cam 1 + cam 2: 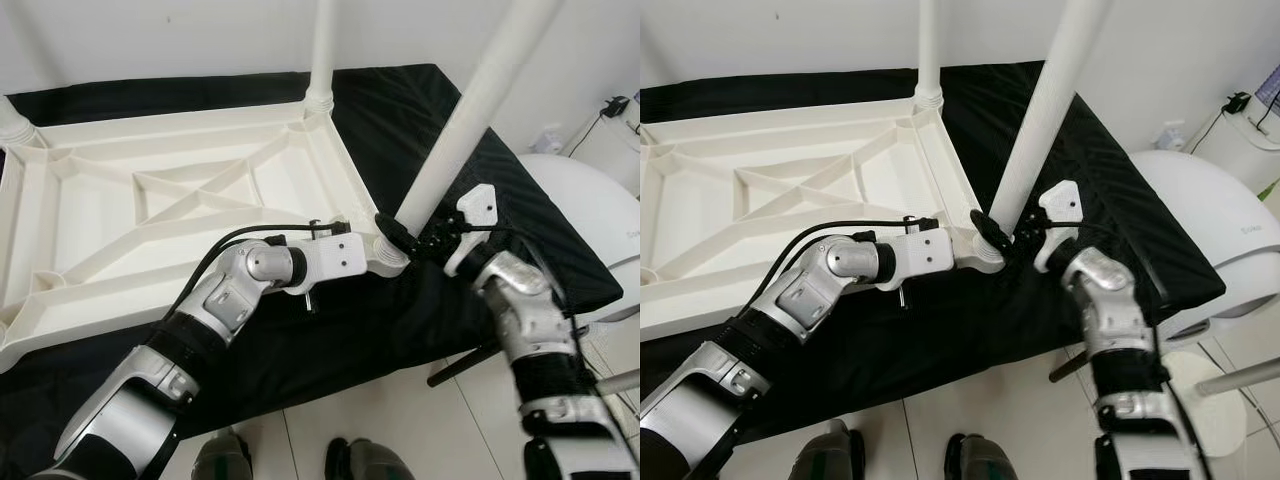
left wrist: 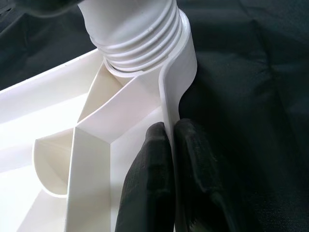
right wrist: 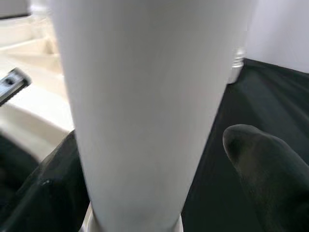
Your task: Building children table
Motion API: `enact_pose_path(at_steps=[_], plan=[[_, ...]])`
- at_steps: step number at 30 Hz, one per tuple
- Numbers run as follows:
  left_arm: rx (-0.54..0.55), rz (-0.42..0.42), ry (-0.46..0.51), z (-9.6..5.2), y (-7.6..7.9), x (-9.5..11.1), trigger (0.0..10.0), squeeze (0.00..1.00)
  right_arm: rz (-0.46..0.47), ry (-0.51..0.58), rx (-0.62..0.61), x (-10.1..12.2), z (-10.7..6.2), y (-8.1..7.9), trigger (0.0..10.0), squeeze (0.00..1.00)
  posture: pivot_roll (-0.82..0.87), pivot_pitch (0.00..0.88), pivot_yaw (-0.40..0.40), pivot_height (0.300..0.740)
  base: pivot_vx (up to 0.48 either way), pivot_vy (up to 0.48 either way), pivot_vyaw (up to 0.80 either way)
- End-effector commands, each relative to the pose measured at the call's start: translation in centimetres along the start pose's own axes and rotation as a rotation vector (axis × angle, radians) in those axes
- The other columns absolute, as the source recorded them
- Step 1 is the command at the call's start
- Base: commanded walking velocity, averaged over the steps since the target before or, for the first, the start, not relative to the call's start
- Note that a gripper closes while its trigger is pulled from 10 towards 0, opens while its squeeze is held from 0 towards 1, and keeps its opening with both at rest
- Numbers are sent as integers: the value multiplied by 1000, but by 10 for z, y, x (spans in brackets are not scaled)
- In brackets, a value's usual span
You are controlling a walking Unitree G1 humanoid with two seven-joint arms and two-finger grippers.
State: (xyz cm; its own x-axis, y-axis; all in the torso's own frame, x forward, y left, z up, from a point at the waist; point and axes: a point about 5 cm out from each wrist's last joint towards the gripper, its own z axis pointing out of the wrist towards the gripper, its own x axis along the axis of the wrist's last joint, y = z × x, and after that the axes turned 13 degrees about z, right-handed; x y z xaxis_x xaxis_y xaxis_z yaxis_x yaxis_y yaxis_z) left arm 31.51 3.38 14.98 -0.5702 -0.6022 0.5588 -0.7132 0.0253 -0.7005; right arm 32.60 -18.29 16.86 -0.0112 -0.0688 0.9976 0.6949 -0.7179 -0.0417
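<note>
The white tabletop (image 1: 170,210) lay upside down on a black cloth (image 1: 400,130), ribbed underside up, presumably so the leg sockets faced upward and the cloth kept the good face from scuffing. Taking the tabletop as landmark: one leg (image 1: 322,50) stood upright in its far corner, another leg stub (image 1: 12,122) at its far left corner, and a third leg (image 1: 470,110) rose, leaning somewhat, from the near right corner socket (image 1: 385,255), where the work was. In the left wrist view the threaded end of that leg (image 2: 140,38) sat in the socket with several thread turns exposed, so it was judged not fully screwed home. The right gripper (image 1: 415,238) was at the foot of this leg just above the corner, one black finger (image 3: 270,169) seen on one side of the shaft and dark finger material on the other; the fingers straddled the leg, but whether they pressed it could not be told, likely placed low to turn the leg near the thread. The left gripper (image 2: 171,159) pinched the thin rim wall (image 2: 166,116) of the tabletop just beside that corner, one finger inside and one outside, evidently to hold the top against twisting. The robot's feet (image 1: 225,460) showed on the tiled floor (image 1: 420,420) below the tabletop's near edge.
</note>
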Motion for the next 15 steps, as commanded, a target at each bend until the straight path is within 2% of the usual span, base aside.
enact_pose_path(at_steps=[1, 11, 12, 13, 14, 15], plan=[[-53, 55, 33, 3, 2, 8, 10000, 0, 22, -39, 4, -6, -5, 4, 10000, 0, -30, 77, -44, 740, 0, 0, 0], [-54, 58, 29, 2, 2, 8, 10000, 0, 27, -135, 103, -11, -9, 13, 10000, 0, -28, 72, -42, 740, 0, 0, 0], [-55, 59, 30, 2, 2, 8, 10000, 0, 25, -137, 111, -10, -9, 14, 9255, 0, -29, 70, -43, 740, 0, 0, 0], [-55, 59, 30, 2, 2, 8, 10000, 0, 25, -137, 111, -10, -9, 14, 9255, 0, -29, 70, -43, 740, 0, 0, 0], [-56, 60, 31, 3, 2, 8, 10000, 0, 30, -138, 123, -10, -9, 15, 4235, 0, -31, 68, -42, 740, 0, 0, 0], [-57, 61, 32, 3, 2, 8, 10000, 0, 33, -138, 131, -10, -9, 16, 3333, 0, -31, 68, -42, 740, 0, 0, 0]])
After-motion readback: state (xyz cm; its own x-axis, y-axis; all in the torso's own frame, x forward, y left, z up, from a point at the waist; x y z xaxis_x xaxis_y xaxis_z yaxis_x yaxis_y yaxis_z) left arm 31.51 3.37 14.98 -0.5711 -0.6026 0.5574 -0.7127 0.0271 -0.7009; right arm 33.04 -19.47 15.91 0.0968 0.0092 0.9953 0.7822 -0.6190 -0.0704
